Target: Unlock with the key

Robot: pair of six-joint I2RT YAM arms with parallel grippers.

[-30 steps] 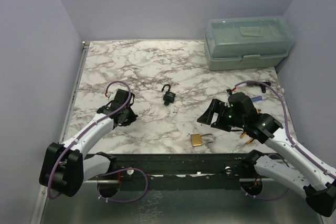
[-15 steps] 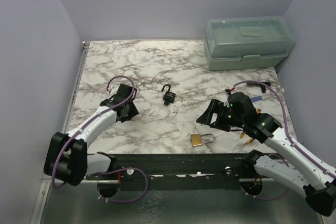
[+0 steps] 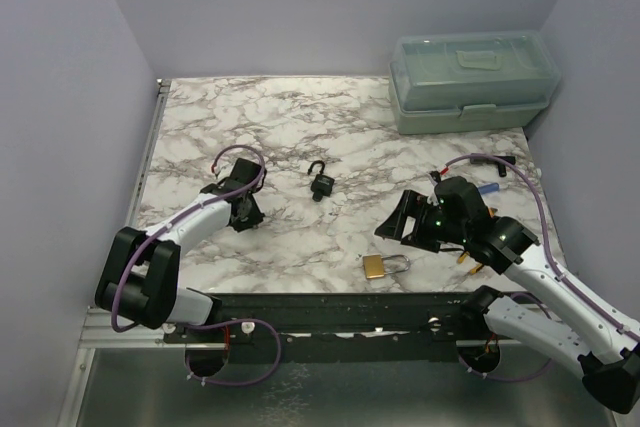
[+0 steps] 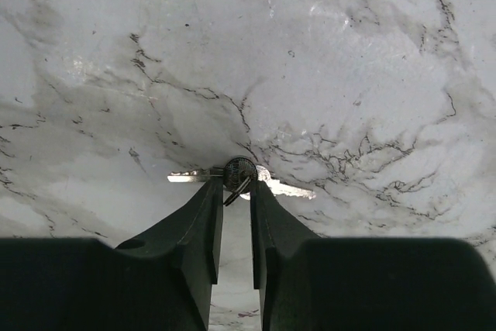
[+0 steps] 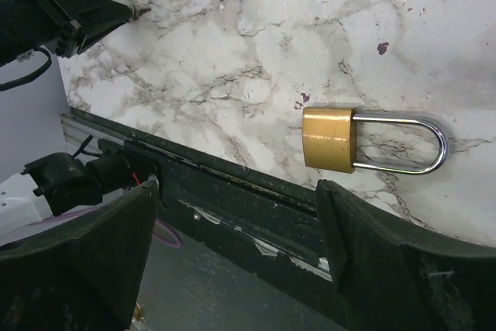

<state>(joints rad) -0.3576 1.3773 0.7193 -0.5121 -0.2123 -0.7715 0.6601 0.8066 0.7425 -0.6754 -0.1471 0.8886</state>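
Note:
A silver key (image 4: 186, 177) with a dark round head (image 4: 240, 172) lies flat on the marble, and a second silver blade (image 4: 291, 188) points right from the same head. My left gripper (image 4: 236, 185) is down at the table, its fingertips closed against the two sides of the head. From above, the left gripper (image 3: 245, 215) hides the key. A brass padlock (image 3: 383, 266) with its shackle closed lies near the front edge. My right gripper (image 5: 236, 190) hangs open just beside the brass padlock (image 5: 329, 139), holding nothing. A black padlock (image 3: 321, 180) with a raised shackle sits mid-table.
A pale green toolbox (image 3: 472, 80) stands at the back right. The dark front rail (image 3: 330, 309) runs along the table's near edge, under the right gripper. A small blue object (image 3: 488, 188) lies by the right arm. Purple walls close in on the left, back and right.
The left gripper has shifted a little to the right over the table, opened, and narrowed again around the key's head. The right arm and both padlocks have not moved.

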